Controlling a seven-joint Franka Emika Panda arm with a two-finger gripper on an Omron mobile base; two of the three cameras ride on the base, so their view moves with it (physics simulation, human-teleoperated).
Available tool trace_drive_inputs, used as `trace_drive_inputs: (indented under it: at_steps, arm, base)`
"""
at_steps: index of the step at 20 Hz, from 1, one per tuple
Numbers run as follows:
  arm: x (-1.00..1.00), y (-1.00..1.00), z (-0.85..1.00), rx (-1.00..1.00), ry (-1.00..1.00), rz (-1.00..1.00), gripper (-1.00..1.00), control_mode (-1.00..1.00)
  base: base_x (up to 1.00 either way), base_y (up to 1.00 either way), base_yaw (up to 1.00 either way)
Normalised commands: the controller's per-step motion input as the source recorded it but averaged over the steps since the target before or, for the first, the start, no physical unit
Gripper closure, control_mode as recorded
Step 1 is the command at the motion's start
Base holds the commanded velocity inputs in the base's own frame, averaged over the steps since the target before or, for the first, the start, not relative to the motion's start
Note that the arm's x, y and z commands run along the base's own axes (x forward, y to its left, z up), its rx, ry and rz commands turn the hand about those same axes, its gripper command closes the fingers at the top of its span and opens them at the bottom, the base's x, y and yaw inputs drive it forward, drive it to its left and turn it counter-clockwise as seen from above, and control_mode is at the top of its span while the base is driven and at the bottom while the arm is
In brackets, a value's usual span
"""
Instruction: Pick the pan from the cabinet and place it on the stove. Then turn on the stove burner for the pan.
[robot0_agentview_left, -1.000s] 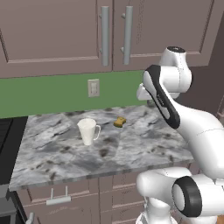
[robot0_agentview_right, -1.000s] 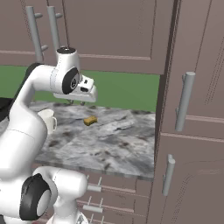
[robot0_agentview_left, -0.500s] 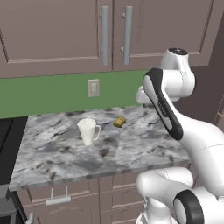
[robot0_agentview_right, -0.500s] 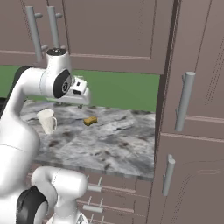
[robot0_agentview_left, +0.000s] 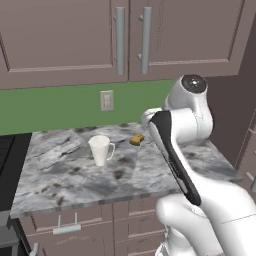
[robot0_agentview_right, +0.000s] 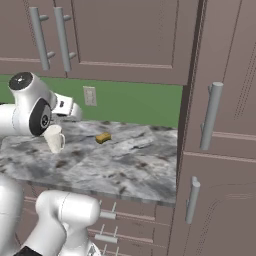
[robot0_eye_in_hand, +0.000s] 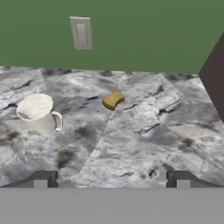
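Above the counter: cabinet (robot0_agentview_left: 125, 37), two panelled doors closed, two vertical bar handles (robot0_agentview_left: 120, 40) side by side at the centre seam.
Pan: cannot tell where it is; the closed doors hide whatever is inside.
Stove: black edge (robot0_agentview_left: 7, 170) at the left border of the left base view, touching the counter's left end.
Counter: grey marbled top (robot0_agentview_left: 65, 175), drawers below it.
Gripper: (robot0_eye_in_hand: 111, 178) held over the counter, aimed at the green wall; the two fingertips (robot0_eye_in_hand: 43, 178) stand wide apart at the bottom of the hand view, nothing between them.
Arm: white links (robot0_agentview_left: 185, 130) rise at the right of the left base view, above the counter's right part; in the right base view the hand sits just above the mug.
Mug: white (robot0_agentview_left: 101, 150), upright, handle toward the sponge, on the counter left of centre.
Sponge: small yellow piece (robot0_agentview_left: 136, 139), flat on the counter, near the mug on its right and closer to the wall.
Wall plate: pale switch plate (robot0_agentview_left: 106, 100) on the green wall, above and between mug and sponge.
Tall unit: brown doors (robot0_agentview_right: 220, 125) with bar handles, closing the counter's right end.
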Motion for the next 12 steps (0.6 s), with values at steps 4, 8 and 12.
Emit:
trace_drive_inputs:
  at_steps: [4, 8, 12]
  arm:
    - [0.00, 0.05, 0.20, 0.00, -0.21, -0.07, -1.00, -1.00]
    - [0.00, 0.02, 0.31, 0.00, -0.18, -0.06, -1.00, -1.00]
    - [0.00, 0.07, 0.57, 0.00, -0.12, -0.08, -1.00, -1.00]
  base:
    - [0.00, 0.00, 0.00]
    - [0.00, 0.00, 0.00]
    - [0.00, 0.00, 0.00]
